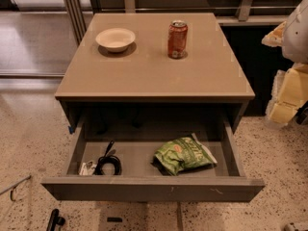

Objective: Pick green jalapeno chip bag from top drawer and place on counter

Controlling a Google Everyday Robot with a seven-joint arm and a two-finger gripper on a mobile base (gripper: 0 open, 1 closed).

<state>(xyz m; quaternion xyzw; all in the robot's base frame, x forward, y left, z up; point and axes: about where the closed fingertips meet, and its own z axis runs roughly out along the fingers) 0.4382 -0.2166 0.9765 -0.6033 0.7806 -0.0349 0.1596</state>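
The green jalapeno chip bag (184, 154) lies crinkled inside the open top drawer (153, 187), right of its middle. The drawer is pulled out toward me below the tan counter (154, 69). My gripper (285, 96) is at the right edge of the view, beside the counter's right side. It is above and to the right of the drawer, well apart from the bag. My arm's white and cream parts (294, 35) are cut off by the frame edge.
A white bowl (115, 38) and a red soda can (177, 39) stand on the far part of the counter. A coiled black cable (108, 163) lies in the drawer's left part. Speckled terrazzo floor (29, 143) surrounds the table. A black object (55, 220) is at the bottom left.
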